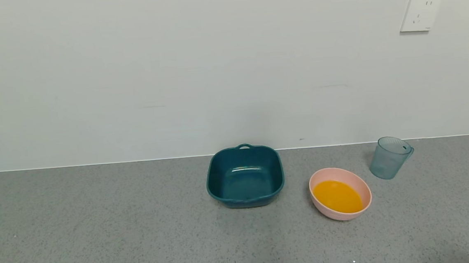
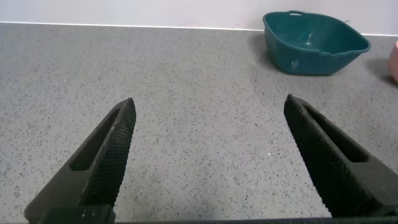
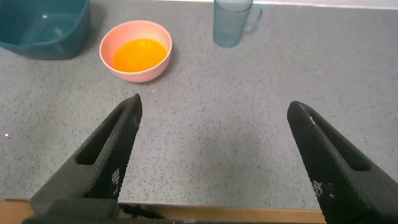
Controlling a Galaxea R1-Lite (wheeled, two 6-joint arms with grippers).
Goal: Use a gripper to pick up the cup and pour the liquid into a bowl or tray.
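The translucent blue-grey cup stands upright and looks empty at the back right of the counter, handle to the right; it also shows in the right wrist view. The pink bowl sits just left of and in front of it and holds the orange liquid; both also show in the right wrist view, the bowl and the liquid. Neither gripper shows in the head view. My right gripper is open and empty over the counter's front edge, well short of the cup. My left gripper is open and empty over bare counter.
A dark teal square tray stands empty left of the bowl near the wall, also in the left wrist view. A white wall outlet is at the upper right. The counter's wooden front edge shows below my right gripper.
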